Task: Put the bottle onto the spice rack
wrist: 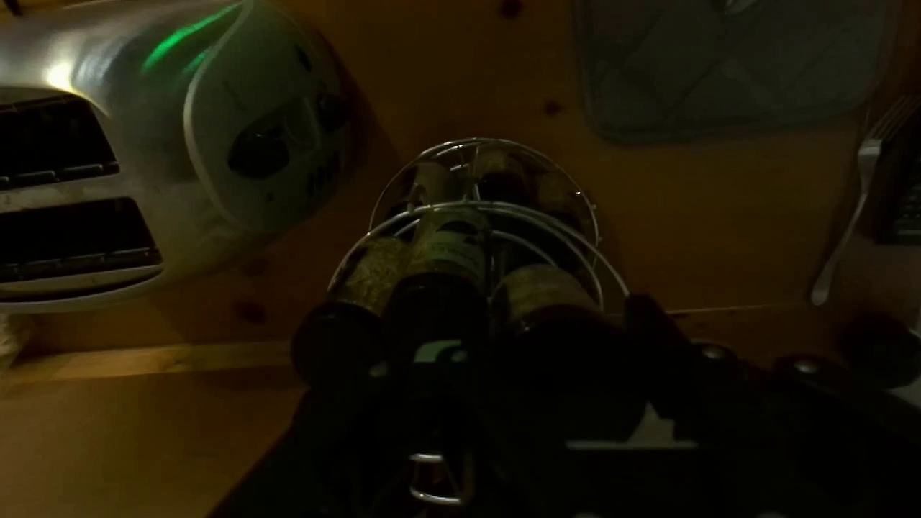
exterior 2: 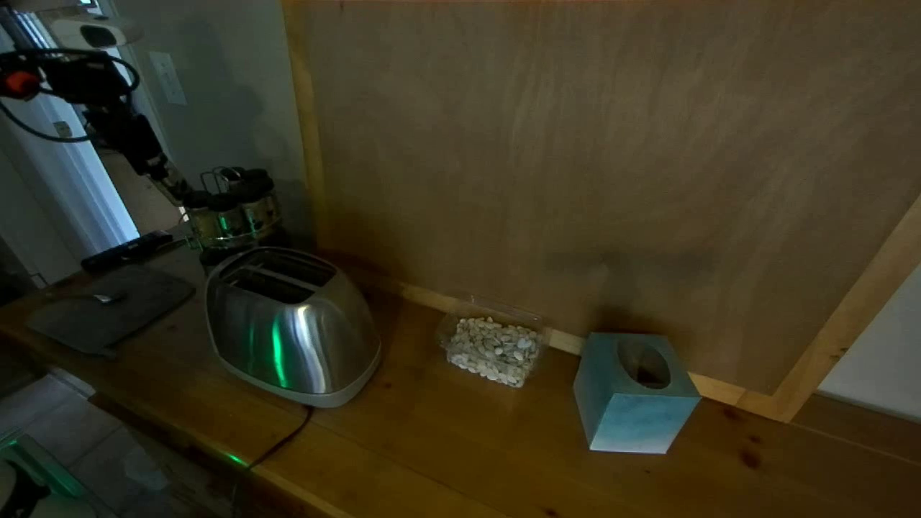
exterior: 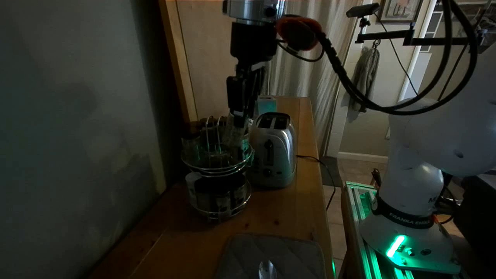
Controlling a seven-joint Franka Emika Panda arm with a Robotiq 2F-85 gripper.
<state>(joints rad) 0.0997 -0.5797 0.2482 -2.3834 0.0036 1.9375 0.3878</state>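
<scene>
One each — toaster [exterior: 279, 155]; spice rack [exterior: 217, 170]; fork [wrist: 867, 162]; spoon [exterior: 267, 269]

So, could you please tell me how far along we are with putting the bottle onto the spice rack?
Done: the hand is at the upper tier of the spice rack, near jars. Under way: placing what looks like the bottle just below the hand; it is still gripped. Left, likely: releasing and backing off, as the hand isn't yet clear.

Tabletop [exterior 2: 432, 453]: knotty wood
Spice rack [exterior: 217, 170]: nr toaster [exterior 2: 302, 345]
Clr box [exterior 2: 498, 311]: btwn toaster & blue box [exterior 2: 640, 421]
Pad [exterior: 290, 255]: gry
Fork [wrist: 861, 201]: nr pad
Blk item [wrist: 908, 205]: nr fork
</scene>
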